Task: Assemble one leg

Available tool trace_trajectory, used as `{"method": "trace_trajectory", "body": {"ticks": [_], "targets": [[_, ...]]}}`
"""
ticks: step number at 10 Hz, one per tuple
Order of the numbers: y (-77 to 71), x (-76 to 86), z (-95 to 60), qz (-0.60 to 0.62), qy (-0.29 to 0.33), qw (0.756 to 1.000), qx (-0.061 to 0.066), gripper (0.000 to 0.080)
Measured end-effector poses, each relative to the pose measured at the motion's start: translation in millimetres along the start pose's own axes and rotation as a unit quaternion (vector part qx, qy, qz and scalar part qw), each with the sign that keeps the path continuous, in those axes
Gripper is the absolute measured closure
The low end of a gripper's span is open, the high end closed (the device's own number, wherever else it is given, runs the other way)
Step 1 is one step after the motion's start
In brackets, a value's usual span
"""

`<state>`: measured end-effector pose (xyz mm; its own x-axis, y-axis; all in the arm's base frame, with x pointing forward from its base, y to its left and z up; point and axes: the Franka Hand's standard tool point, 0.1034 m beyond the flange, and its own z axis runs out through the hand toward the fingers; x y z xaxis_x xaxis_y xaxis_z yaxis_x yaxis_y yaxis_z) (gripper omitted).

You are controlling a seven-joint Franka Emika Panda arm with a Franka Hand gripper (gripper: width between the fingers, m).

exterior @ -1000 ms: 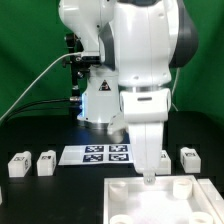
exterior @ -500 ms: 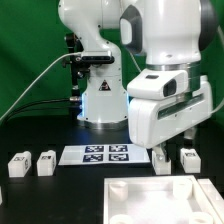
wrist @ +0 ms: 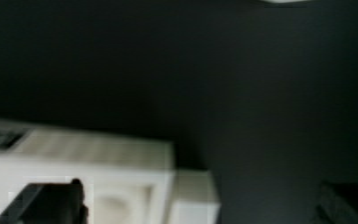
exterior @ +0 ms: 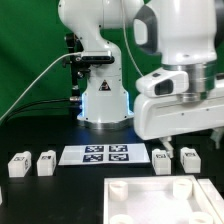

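Observation:
Four small white legs with tags stand on the black table: two at the exterior view's left [exterior: 17,164] [exterior: 45,162] and two at its right [exterior: 162,160] [exterior: 188,157]. The large white tray-like piece [exterior: 160,200] lies at the front. My gripper [wrist: 202,208] is open and empty, with its dark fingers [wrist: 48,205] wide apart. It hangs above the table at the exterior view's right, above the right pair of legs. In the wrist view a corner of a white part [wrist: 105,165] lies blurred below it.
The marker board [exterior: 95,153] lies in front of the robot's base [exterior: 100,105]. Cables run off to the exterior view's left. A green backdrop stands behind.
The arm has swung toward the exterior view's right and lifted, away from the spot over the tray's back edge. The legs and the tray have not moved.

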<state>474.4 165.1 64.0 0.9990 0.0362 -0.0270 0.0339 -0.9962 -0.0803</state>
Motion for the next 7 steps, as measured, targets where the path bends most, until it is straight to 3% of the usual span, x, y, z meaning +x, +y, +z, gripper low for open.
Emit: {"method": "trace_trajectory", "body": {"ticks": [4,7], "targets": [[-1.7,-4.6,1.4,-0.009,-0.025,1.0,-0.005,0.015],[-4.8,-28.0,3.8,-0.005,-0.174,0.984,-0.028,0.015]]}}
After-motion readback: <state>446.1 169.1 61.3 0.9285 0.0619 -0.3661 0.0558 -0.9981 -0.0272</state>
